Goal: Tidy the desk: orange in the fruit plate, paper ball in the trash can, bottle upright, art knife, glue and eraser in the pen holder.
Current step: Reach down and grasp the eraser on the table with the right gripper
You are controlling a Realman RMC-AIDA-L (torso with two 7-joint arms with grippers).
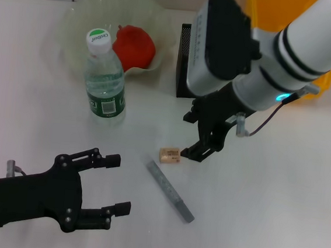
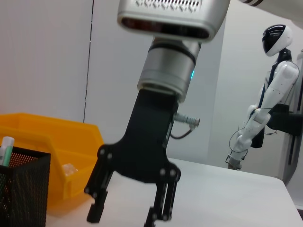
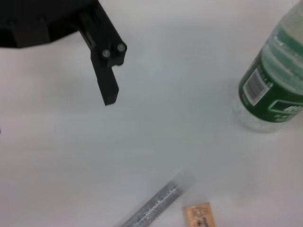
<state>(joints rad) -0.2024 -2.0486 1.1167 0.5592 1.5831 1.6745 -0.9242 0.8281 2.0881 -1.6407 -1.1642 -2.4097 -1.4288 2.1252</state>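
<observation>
A red-orange fruit point(image 1: 135, 46) lies in the translucent fruit plate point(image 1: 82, 19) at the back. The green-labelled bottle point(image 1: 104, 80) stands upright in front of it and also shows in the right wrist view point(image 3: 274, 90). A small tan eraser point(image 1: 169, 155) point(image 3: 199, 216) and the grey art knife point(image 1: 169, 190) point(image 3: 158, 203) lie on the table. My right gripper point(image 1: 196, 141) is open and empty, just right of the eraser. My left gripper point(image 1: 121, 184) is open and empty at the front left. The black mesh pen holder point(image 1: 184, 61) stands behind the right arm. A paper ball shows in the yellow bin.
A yellow bin point(image 1: 324, 86) point(image 2: 61, 142) stands at the back right beside the pen holder point(image 2: 23, 189). A pale stick point(image 2: 5, 149) stands in the holder. Another white robot point(image 2: 270, 94) stands far off in the room.
</observation>
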